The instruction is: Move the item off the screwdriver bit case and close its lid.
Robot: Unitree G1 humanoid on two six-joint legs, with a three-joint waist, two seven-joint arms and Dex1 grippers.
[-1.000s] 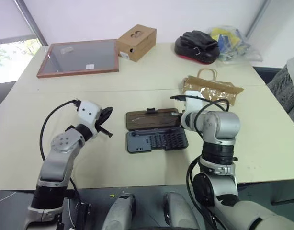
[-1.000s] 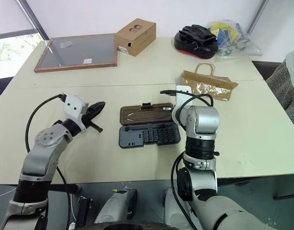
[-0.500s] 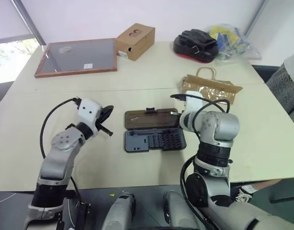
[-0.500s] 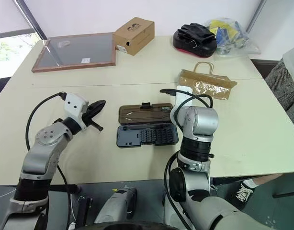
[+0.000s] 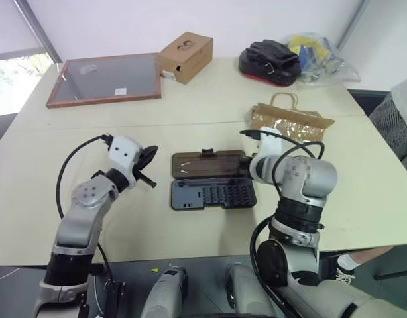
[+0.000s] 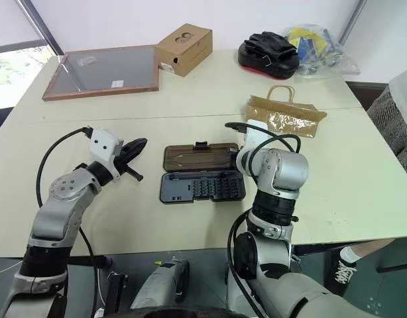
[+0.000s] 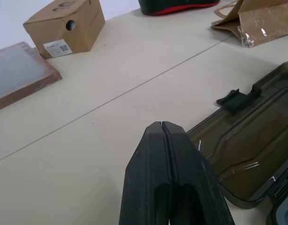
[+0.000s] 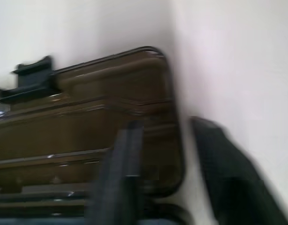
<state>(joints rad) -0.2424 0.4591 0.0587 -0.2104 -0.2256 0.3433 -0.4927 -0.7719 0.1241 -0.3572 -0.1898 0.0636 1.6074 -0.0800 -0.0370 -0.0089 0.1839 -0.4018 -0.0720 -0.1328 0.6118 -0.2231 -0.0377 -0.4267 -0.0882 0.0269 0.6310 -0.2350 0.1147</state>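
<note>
Screwdriver bit case [image 5: 213, 181] lies open near the middle of the worktop [image 5: 190, 109], between the two arms. Lid [image 5: 209, 164] is folded back flat on the far side, dark grey tray [image 5: 213, 194] on the near side. Kraft paper bag [image 5: 291, 120] is already clear of the case, lying well apart on the far right.

Right gripper [image 8: 167, 164] sits at the lid's right end; fingers spread, one over the lid's corner, the other just outside its edge, gripping nothing. Left gripper [image 7: 170, 176] hovers left of the case, fingers pressed together, empty.

Risks (judgement):
- Fingers straddle only a corner, so the lift may slip off the rounded edge.
- Pushing at one end may turn the whole case instead of swinging the lid, as nothing braces the tray.

Orientation: long axis runs left–right; latch tab [image 5: 207, 154] points to the far side; hinge line lies between lid and tray.
</note>
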